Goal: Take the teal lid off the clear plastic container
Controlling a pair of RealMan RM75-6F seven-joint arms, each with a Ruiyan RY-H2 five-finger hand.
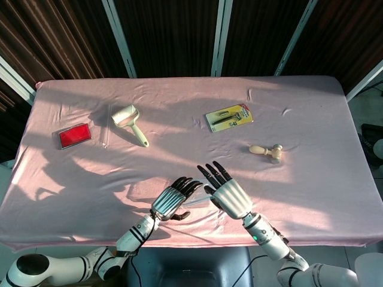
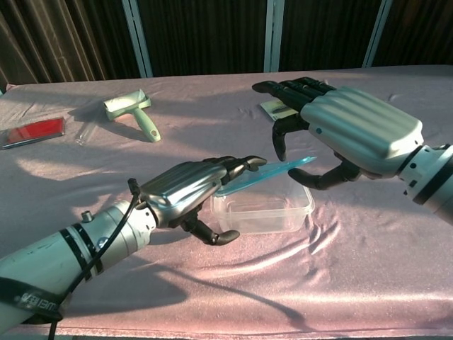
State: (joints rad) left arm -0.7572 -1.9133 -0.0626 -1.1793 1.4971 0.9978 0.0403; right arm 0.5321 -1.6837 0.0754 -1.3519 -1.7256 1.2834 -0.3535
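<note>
The clear plastic container (image 2: 263, 212) sits on the pink cloth near the table's front edge. In the head view it is mostly hidden between my hands. The teal lid (image 2: 265, 176) (image 1: 204, 197) is tilted over it, right end raised and left end low by the rim. My right hand (image 2: 354, 134) (image 1: 230, 194) pinches the lid's raised end, with the thumb below and a fingertip above. My left hand (image 2: 187, 191) (image 1: 173, 200) is held open at the container's left end, its fingers over the rim and lid edge and its thumb in front of the front wall.
A lint roller (image 1: 127, 119) and a red flat case (image 1: 75, 136) lie at the back left. A yellow blister pack (image 1: 229, 117) and a small wooden mallet (image 1: 266, 151) lie at the back right. The table's front edge runs just behind my wrists.
</note>
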